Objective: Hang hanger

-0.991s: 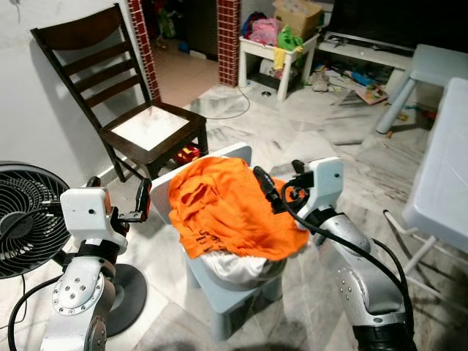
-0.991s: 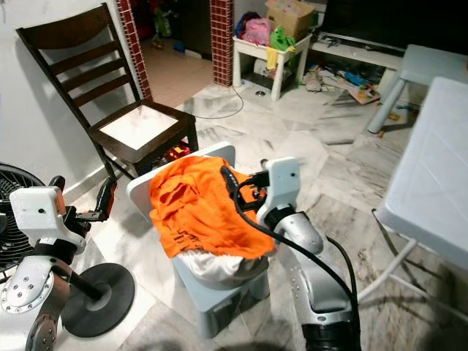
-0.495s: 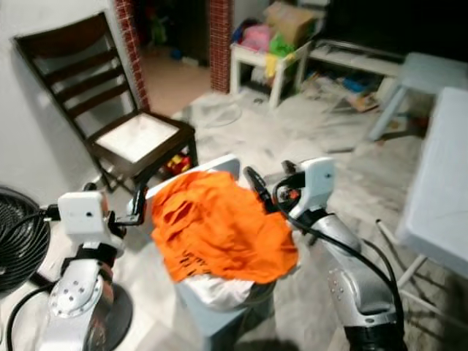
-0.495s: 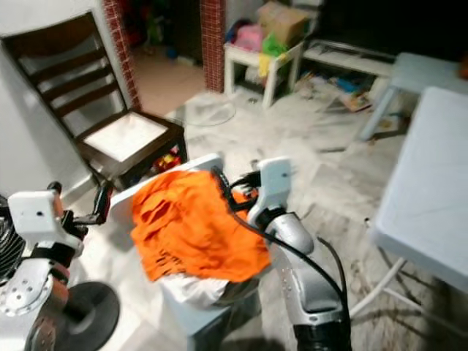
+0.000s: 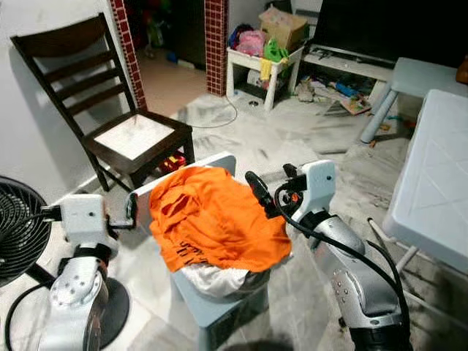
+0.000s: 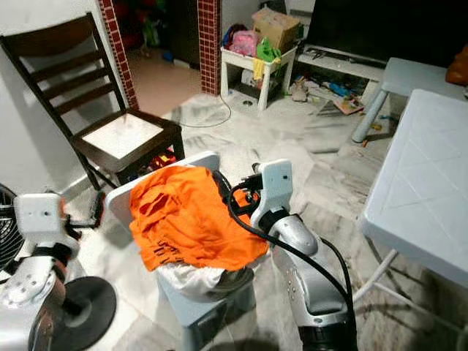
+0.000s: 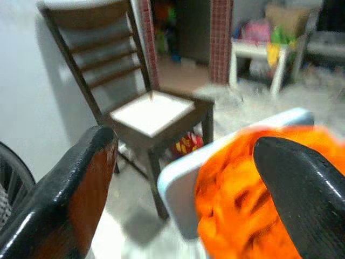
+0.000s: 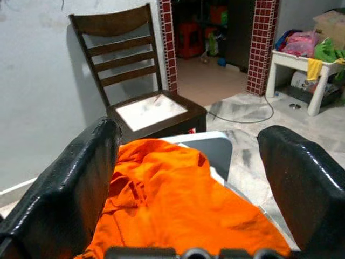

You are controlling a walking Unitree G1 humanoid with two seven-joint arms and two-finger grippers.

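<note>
1. Orange garment [image 5: 212, 223] heaped over a small grey stool [image 5: 219, 311] dead ahead; white cloth [image 5: 219, 278] shows beneath its lower edge. No hanger can be made out — probably buried under the orange cloth, cannot tell.
2. Right tool [image 5: 257, 191] sits at the garment's 3 o'clock edge, close above the fabric. Wrist view has both fingers [image 8: 70, 183] spread wide, nothing between them.
3. Left tool [image 5: 131, 212] hangs at the stool's 9 o'clock, just beside the raised grey back edge. Its fingers [image 7: 81, 183] likewise wide apart and empty.
4. Step in hand, as judged: get at the hanger. Best to find it before closing; a blind pinch would likely take cloth alone.
5. Suggest the right tool go for a stiff ridge or hook under the fabric near 12 o'clock, where the collar may lie.
6. Left tool could steady the heap at 9 o'clock so the pile does not slide off the stool.
7. Dark wooden chair [image 5: 110, 95] at 11 o'clock is a possible hanging spot. Fan [image 5: 18, 234] at 9 o'clock crowds the left arm; white desk [image 5: 439, 183] at 3 o'clock.
</note>
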